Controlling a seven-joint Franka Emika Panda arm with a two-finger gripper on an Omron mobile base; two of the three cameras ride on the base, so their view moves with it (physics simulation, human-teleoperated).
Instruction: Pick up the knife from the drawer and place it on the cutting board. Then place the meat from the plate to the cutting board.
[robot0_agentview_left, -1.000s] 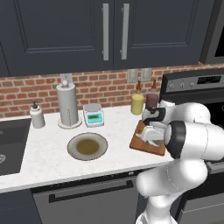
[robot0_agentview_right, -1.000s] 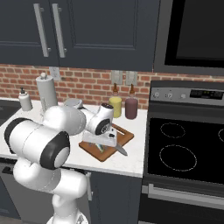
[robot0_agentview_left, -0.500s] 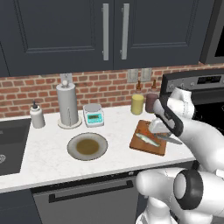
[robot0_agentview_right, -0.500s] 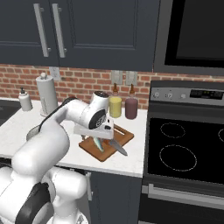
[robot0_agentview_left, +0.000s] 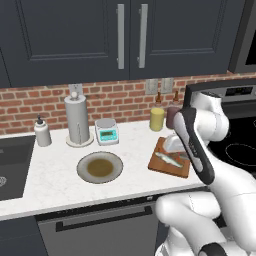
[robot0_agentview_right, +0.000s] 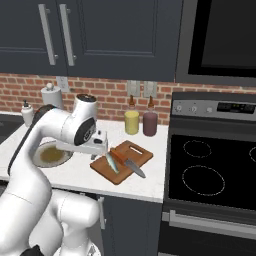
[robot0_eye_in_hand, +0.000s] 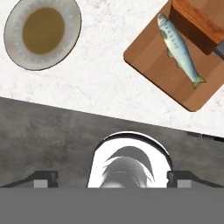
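The reddish-brown cutting board (robot0_eye_in_hand: 162, 65) lies on the white counter, right of the plate (robot0_eye_in_hand: 13, 43). On the board rests the meat, a silver-blue fish (robot0_eye_in_hand: 178, 47), free of any grip. Beside the fish lies the knife (robot0_agentview_right: 120, 155), its orange handle on the board and its grey blade pointing off the front corner. The plate (robot0_agentview_left: 100, 167) holds nothing. My gripper (robot0_eye_in_hand: 113, 179) hangs open above the counter's front edge, clear of the board, fingertips (robot0_eye_in_hand: 43, 178) wide apart with nothing between them. It also shows as the gripper (robot0_agentview_right: 102, 146) left of the board. The drawer is out of view.
A paper towel roll (robot0_agentview_left: 78, 120), a small scale (robot0_agentview_left: 107, 131) and a soap bottle (robot0_agentview_left: 42, 132) stand by the brick wall. A yellow jar (robot0_agentview_right: 132, 122) and a dark jar (robot0_agentview_right: 149, 124) stand behind the board. The stove (robot0_agentview_right: 210, 170) is right, the sink (robot0_agentview_left: 10, 165) far left.
My hand has lifted off the cutting board and drawn back over the counter's edge, leaving the fish on the board. The arm has swung round.
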